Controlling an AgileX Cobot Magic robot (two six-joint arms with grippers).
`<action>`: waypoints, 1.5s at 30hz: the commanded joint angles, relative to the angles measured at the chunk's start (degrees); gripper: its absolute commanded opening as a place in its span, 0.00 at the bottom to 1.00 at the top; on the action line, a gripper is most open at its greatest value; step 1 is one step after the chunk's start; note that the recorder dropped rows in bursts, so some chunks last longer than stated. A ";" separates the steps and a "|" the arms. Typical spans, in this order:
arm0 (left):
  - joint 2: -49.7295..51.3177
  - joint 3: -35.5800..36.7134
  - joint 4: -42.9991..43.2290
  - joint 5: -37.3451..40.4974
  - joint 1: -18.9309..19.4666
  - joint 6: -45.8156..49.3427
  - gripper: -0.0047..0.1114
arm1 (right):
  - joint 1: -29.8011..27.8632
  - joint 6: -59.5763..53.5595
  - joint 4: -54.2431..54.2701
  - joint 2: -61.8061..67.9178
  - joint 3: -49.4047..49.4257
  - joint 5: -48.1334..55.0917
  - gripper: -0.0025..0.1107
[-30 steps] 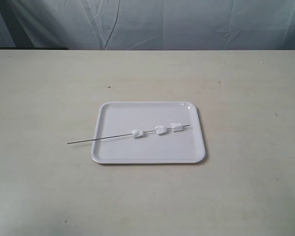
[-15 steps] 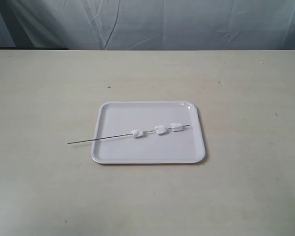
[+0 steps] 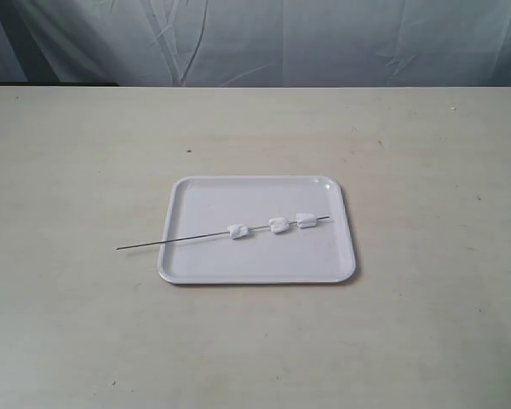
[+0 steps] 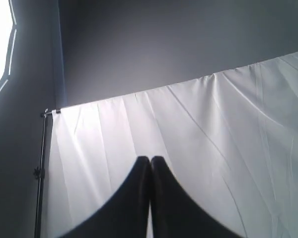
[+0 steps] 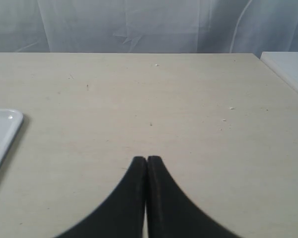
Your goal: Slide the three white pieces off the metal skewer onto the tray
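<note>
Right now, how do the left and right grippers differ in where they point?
The left gripper points up at the white curtain; the right gripper points low across the table. The right gripper's camera catches the tray at its corner; the left gripper's shows no tray. Both are shut on nothing.

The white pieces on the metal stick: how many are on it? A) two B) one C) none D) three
D: three white pieces sit threaded along the metal skewer, over the tray.
</note>
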 commanded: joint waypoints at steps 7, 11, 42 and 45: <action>10.99 -13.32 16.18 25.80 -0.46 -17.91 0.04 | -0.28 -0.23 -0.46 -0.36 0.13 -0.75 0.02; 18.02 -16.64 16.62 33.63 -0.46 -30.61 0.04 | -0.28 -0.23 -0.46 -0.36 0.13 -0.75 0.02; 71.41 -31.53 -80.52 78.41 -5.08 59.73 0.04 | -0.28 -0.24 -0.31 -0.36 0.13 -2.40 0.02; 71.41 -31.53 -90.30 79.94 -5.08 68.77 0.04 | -0.28 -0.24 -0.63 -0.36 0.13 -9.25 0.02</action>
